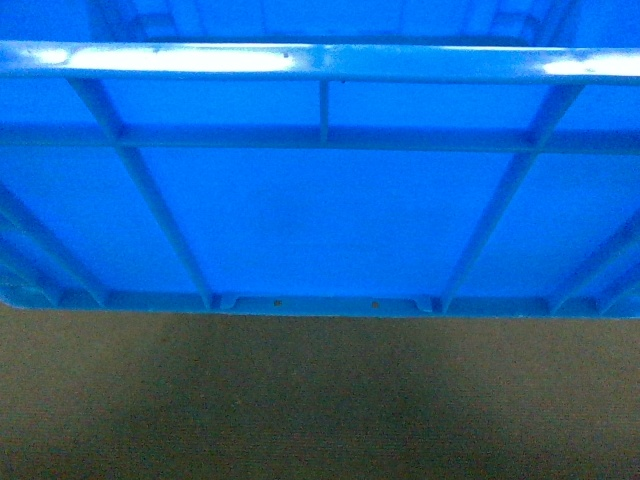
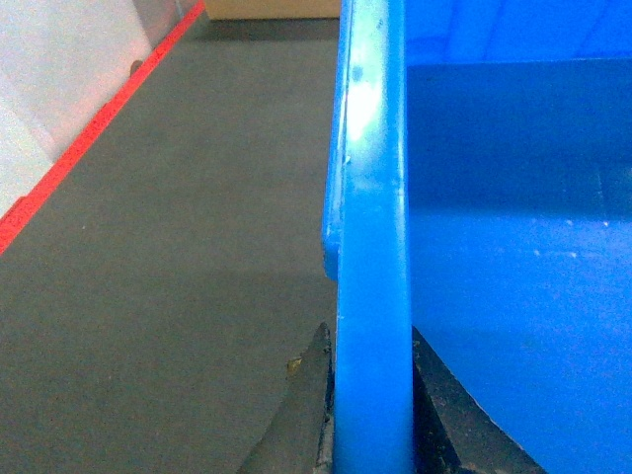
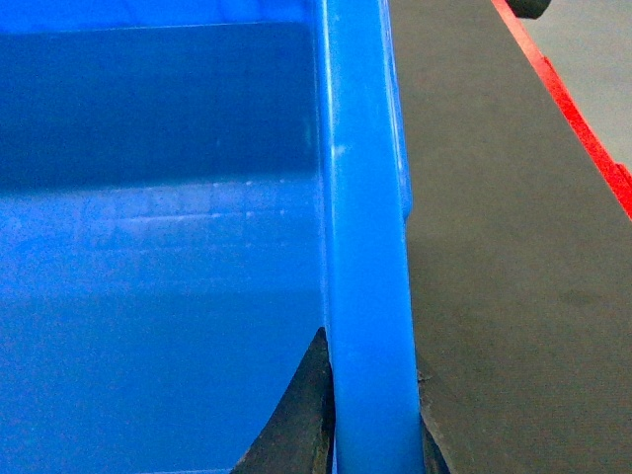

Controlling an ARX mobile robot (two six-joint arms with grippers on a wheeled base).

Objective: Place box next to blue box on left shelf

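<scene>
The box (image 1: pixel 320 220), a bright blue ribbed crate, fills the upper two thirds of the head view, its thick rim across the top and two small notches at its base. My left gripper (image 2: pixel 370 341) is shut on the box's left rim (image 2: pixel 373 197), one dark finger (image 2: pixel 311 395) outside and one inside. My right gripper (image 3: pixel 370 354) is shut on the right rim (image 3: pixel 363 197) in the same way. Neither gripper shows in the head view. The other blue box and the left shelf are out of view.
Dark grey carpet (image 1: pixel 320 400) lies below and on both sides of the box. A red floor line (image 2: pixel 89 138) borders a pale area on the left, and another red line (image 3: pixel 573 118) runs at the right. A tan edge (image 2: pixel 272 8) shows far ahead.
</scene>
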